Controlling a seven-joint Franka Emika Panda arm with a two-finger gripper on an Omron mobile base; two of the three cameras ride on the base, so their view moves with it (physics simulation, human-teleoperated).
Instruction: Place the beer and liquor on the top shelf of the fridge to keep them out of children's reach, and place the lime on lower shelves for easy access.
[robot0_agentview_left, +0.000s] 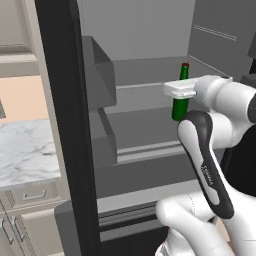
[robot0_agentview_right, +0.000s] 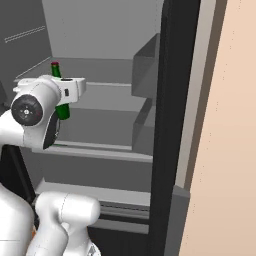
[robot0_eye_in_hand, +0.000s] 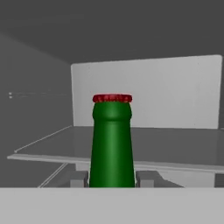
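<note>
2 dark finger tips (robot0_eye_in_hand: 79, 178) press on the sides of the beer (robot0_eye_in_hand: 112, 144), so the gripper (robot0_eye_in_hand: 112, 180) is closed narrow around this slim green bottle and holds it upright. In the hand view the bottle rises from 6 o'clock to the centre, and its red cap (robot0_eye_in_hand: 112, 98) is just above the middle. Behind the cap stands a pale back wall (robot0_eye_in_hand: 175, 92), and a thin grey shelf (robot0_eye_in_hand: 183, 148) runs across behind the bottle, with its front edge at about the height of the bottle's neck. In the left base view the beer (robot0_agentview_left: 181, 102) is at about 1 o'clock, inside the open fridge (robot0_agentview_left: 145, 30), and the white hand (robot0_agentview_left: 181, 90) grips it at the middle of its body. Its base seems to hang over the shelf (robot0_agentview_left: 140, 127) below; I cannot tell whether it touches. In the right base view the beer (robot0_agentview_right: 62, 109) is at 10 o'clock, partly hidden by the arm (robot0_agentview_right: 30, 115), and the door bins (robot0_agentview_right: 145, 65) are at 1 o'clock.
</note>
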